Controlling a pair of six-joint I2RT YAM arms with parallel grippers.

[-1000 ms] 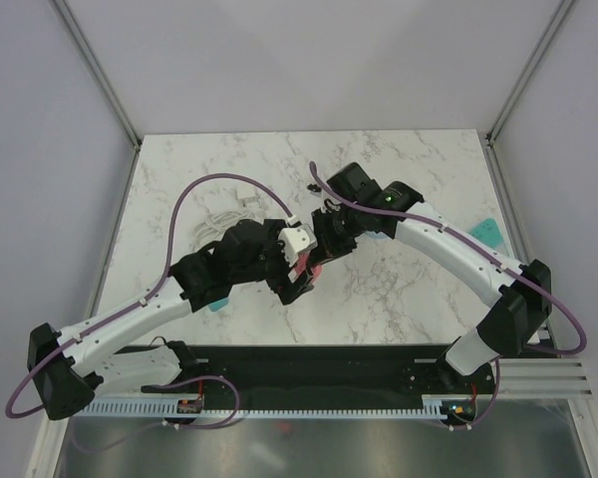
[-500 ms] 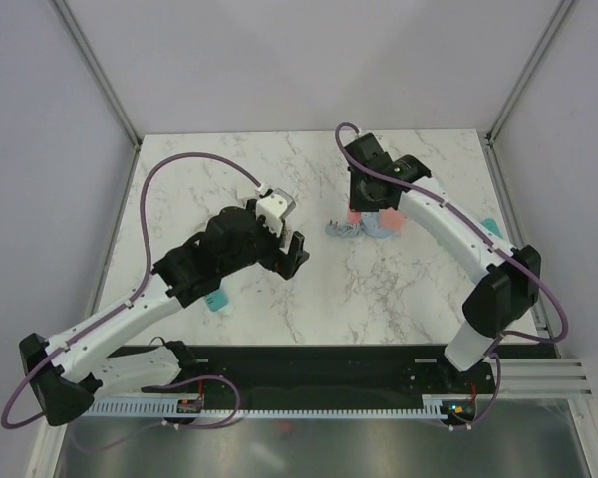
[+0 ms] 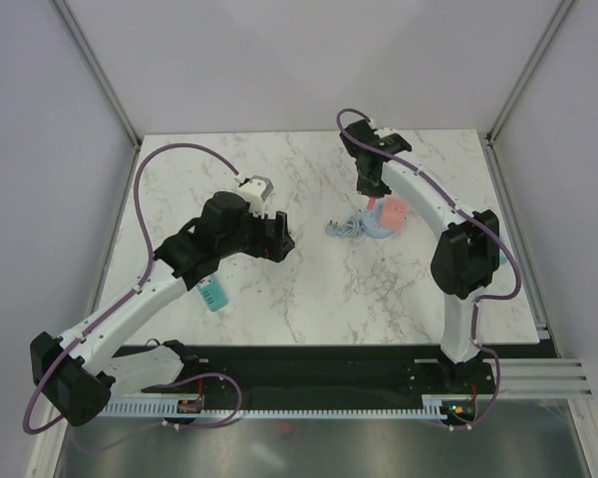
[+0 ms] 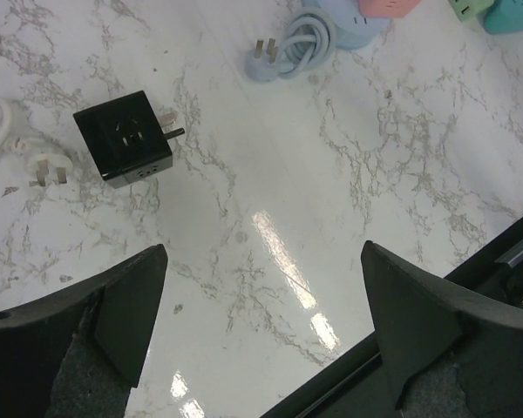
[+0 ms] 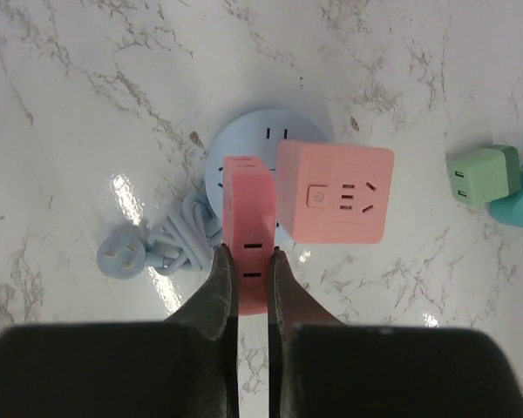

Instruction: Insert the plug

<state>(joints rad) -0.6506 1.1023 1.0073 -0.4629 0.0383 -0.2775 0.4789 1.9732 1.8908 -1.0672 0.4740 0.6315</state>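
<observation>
1. The right tool (image 5: 248,261) pinches a salmon-pink rectangular plastic plug (image 5: 248,205), just beside a pink cube socket (image 5: 340,193) that sits on a pale-blue round hub (image 5: 244,144).
2. The left tool (image 4: 263,252) is spread wide above the marble tabletop (image 4: 375,157), with a black cube adapter (image 4: 126,144) below it.

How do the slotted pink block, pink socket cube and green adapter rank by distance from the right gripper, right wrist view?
1. slotted pink block, held in the right gripper
2. pink socket cube, just right
3. green adapter, far right

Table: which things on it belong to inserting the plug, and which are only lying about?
Likely for the job: pink socket cube, just beside the right jaws; blue round socket; blue plug.
Lying about: black cube; white plug; green adapter.
</observation>
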